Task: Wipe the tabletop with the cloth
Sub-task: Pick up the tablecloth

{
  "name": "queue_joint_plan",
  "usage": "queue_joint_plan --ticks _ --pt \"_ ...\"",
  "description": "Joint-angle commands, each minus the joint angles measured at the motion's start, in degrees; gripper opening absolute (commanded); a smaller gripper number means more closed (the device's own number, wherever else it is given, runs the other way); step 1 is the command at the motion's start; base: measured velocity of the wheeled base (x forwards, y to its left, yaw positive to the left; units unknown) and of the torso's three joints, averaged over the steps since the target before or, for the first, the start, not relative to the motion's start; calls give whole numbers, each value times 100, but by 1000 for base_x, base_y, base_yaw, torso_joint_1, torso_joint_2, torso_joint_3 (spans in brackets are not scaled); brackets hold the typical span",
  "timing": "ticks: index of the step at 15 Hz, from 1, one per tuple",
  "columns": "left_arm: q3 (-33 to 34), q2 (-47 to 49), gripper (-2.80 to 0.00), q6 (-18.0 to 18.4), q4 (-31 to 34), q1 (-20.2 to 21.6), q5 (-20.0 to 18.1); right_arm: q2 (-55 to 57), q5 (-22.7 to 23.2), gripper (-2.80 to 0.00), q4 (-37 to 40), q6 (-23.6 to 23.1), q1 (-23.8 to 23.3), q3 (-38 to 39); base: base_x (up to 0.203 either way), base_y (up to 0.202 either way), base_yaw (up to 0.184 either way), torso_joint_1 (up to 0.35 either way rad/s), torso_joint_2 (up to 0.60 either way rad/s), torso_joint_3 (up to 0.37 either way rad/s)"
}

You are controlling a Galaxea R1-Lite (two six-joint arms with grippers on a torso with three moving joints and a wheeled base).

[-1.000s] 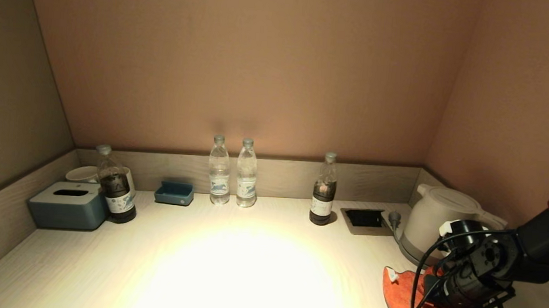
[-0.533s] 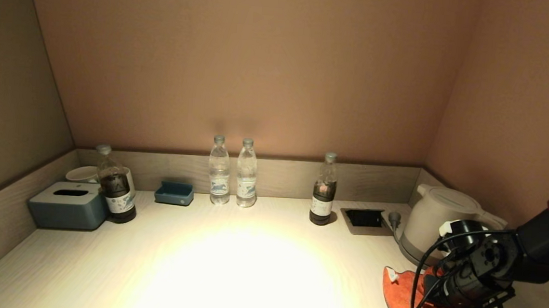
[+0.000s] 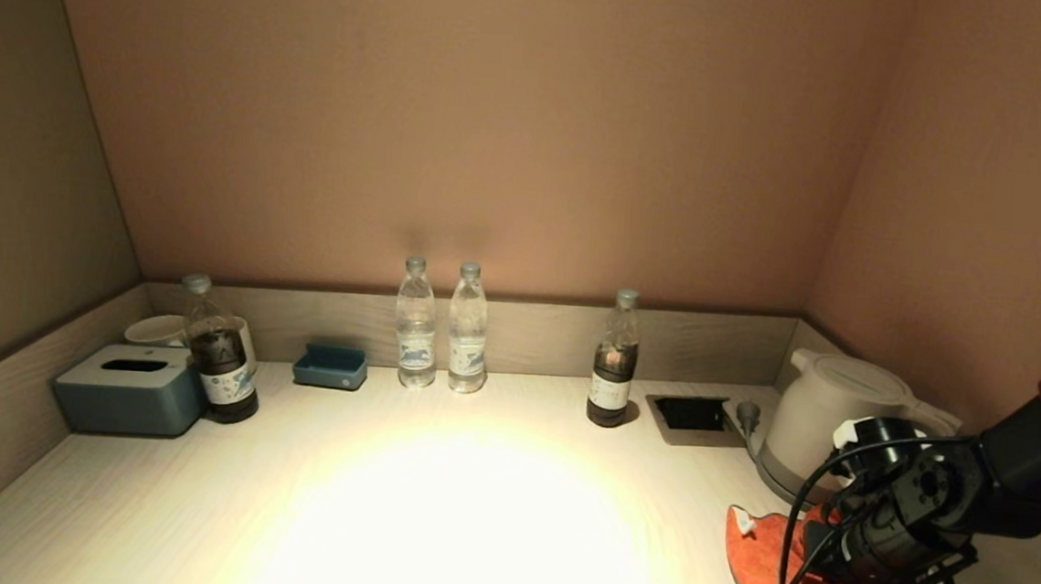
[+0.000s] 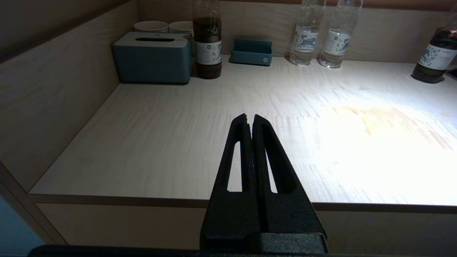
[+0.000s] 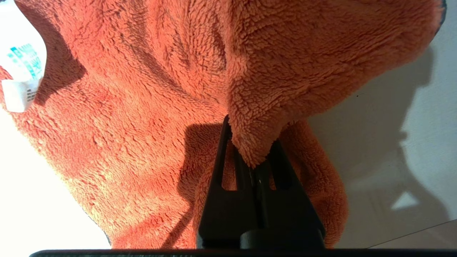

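Right gripper (image 5: 250, 150) sits low over the near right corner of the pale wood-grain table (image 3: 469, 508). Its black fingers (image 5: 276, 167) are closed together, pinching a raised fold of the fluffy orange microfibre cloth (image 5: 142, 107). The rest of the cloth lies spread on the table beneath and around the pinch point; a white care label (image 5: 21, 78) hangs at one edge. In the head view the cloth (image 3: 762, 565) shows partly under the right gripper's wrist (image 3: 888, 538), just in front of the white electric kettle (image 3: 828, 419).

Left gripper (image 4: 250, 123) is held off the near left edge of the table, above the surface, black fingers (image 4: 266, 150) pressed together with nothing between them.

Along the back wall, left to right:
- blue-grey tissue box (image 3: 129, 388), two white cups (image 3: 156, 329) behind it
- dark-liquid bottle with a white label (image 3: 218, 362), touching or just beside the box
- small blue tray (image 3: 330, 367)
- two clear water bottles (image 3: 442, 328), side by side
- second dark-liquid bottle (image 3: 614, 363)
- recessed black socket panel (image 3: 691, 414), just beside the kettle

A bright patch of light covers the middle of the table.
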Motion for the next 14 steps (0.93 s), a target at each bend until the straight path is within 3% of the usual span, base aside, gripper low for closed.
queue_joint_plan --ticks 1,11,14 --pt "0 -2 -280 -5 0 2 4 -95 3 -280 -5 13 41 8 0 0 0 0 0 0" --pt "0 -2 -280 -5 0 2 4 -2108 -9 -280 244 65 1114 -44 0 0 0 0 0 0" --pt "0 -2 -280 -5 0 2 4 -2819 1 -280 358 -21 1904 -369 0 0 0 0 0 0"
